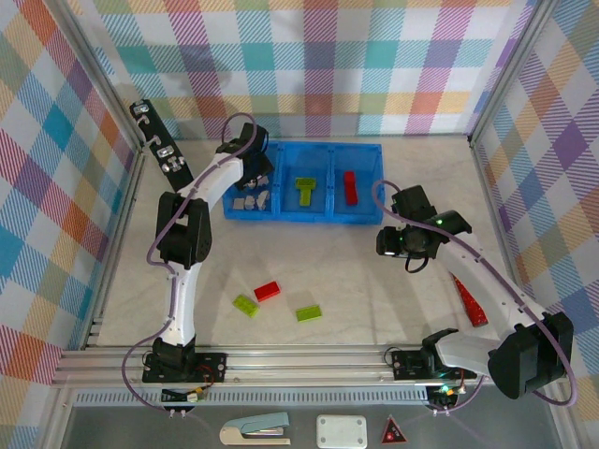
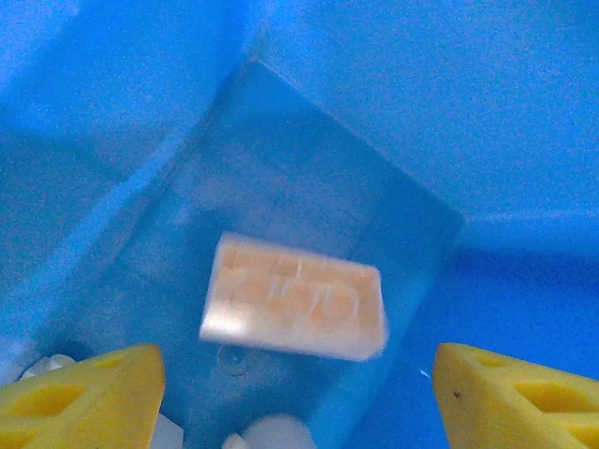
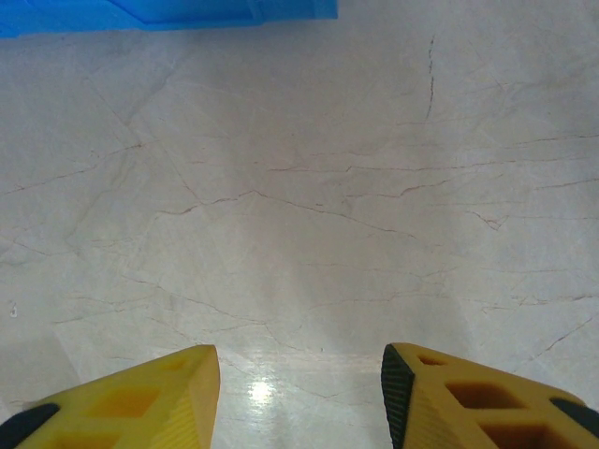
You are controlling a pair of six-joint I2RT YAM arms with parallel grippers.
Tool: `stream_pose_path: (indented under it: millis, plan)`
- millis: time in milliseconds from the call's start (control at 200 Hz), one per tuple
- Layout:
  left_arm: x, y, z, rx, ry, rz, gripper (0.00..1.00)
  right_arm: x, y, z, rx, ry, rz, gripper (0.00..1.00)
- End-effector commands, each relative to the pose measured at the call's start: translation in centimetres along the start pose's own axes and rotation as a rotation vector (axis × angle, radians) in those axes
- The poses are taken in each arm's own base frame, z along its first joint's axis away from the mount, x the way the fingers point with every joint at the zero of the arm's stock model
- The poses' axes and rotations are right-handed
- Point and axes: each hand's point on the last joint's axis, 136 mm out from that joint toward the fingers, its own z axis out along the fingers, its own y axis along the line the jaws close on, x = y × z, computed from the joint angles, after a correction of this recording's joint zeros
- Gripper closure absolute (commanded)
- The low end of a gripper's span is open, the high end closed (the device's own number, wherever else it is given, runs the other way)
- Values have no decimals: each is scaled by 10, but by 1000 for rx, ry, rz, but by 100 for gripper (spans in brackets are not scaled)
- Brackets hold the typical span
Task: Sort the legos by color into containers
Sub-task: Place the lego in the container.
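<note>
Three loose bricks are lying on the table near the arms: a red brick (image 1: 268, 291), a lime brick (image 1: 246, 305) to its left and another lime brick (image 1: 308, 312) to its right. The left gripper (image 2: 295, 402) is hanging over the left compartment of the blue tray (image 1: 309, 219), jaws wide apart and gripping nothing. A white brick (image 2: 293, 309) is showing blurred below it, seemingly dropping. It could be bouncing off the wall or the white pile (image 1: 253, 198) and hopping into the green section. The right gripper (image 3: 299, 393) is hovering over bare table, jaws apart and empty. Because the red brick is sitting close to the left lime one, a careless grab risks nudging or pinching both.
</note>
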Motion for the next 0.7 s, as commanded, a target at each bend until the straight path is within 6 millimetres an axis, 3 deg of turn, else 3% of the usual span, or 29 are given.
stream_pose_path:
  millis: [0,195,370,550,695]
  plan:
    - [-7,2,-11,-5,-24,-11,24,-2,4,-7,-22,-12,-3,49]
    - [-7,-10,-33,55,-11,53,27,-3,9,-9,-47,-17,1,49]
    - [8,-17,-52,112,56,198,28,-2,16,-6,-88,-12,-2,50]
    - [31,-4,-77,135,148,352,28,-2,26,-1,-143,-14,-30,50]
    - [44,19,-103,125,180,454,28,1,44,3,-239,-22,-109,49]
